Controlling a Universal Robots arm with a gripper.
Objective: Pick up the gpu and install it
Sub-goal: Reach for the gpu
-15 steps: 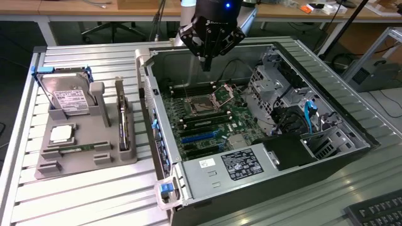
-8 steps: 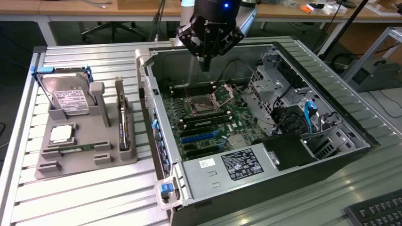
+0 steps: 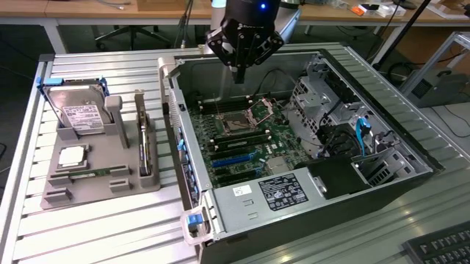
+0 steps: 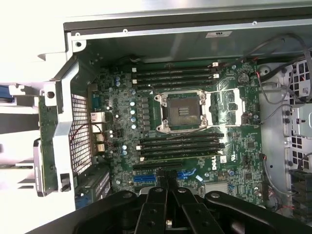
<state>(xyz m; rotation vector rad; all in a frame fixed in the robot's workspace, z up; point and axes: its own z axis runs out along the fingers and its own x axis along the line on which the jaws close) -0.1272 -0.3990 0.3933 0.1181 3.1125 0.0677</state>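
Note:
The gpu (image 3: 143,142) stands on its long edge in a slot of the grey holder (image 3: 88,190), to the exterior view's left of the computer case. It is a thin dark card. My gripper (image 3: 239,76) hangs over the back of the open case (image 3: 345,181), above the motherboard (image 3: 246,140) and well away from the gpu. Its fingers are shut together with nothing between them. In the wrist view the shut gripper (image 4: 168,181) points at the motherboard (image 4: 234,146) near the blue expansion slots (image 4: 145,178).
The grey holder also carries a hard drive (image 3: 81,116), a processor (image 3: 72,157) and a RAM stick (image 3: 89,174). Drive cages and cables (image 3: 353,132) crowd the case's right side. The empty CPU socket (image 4: 183,111) lies between the memory slots. A keyboard (image 3: 444,247) sits at the front right.

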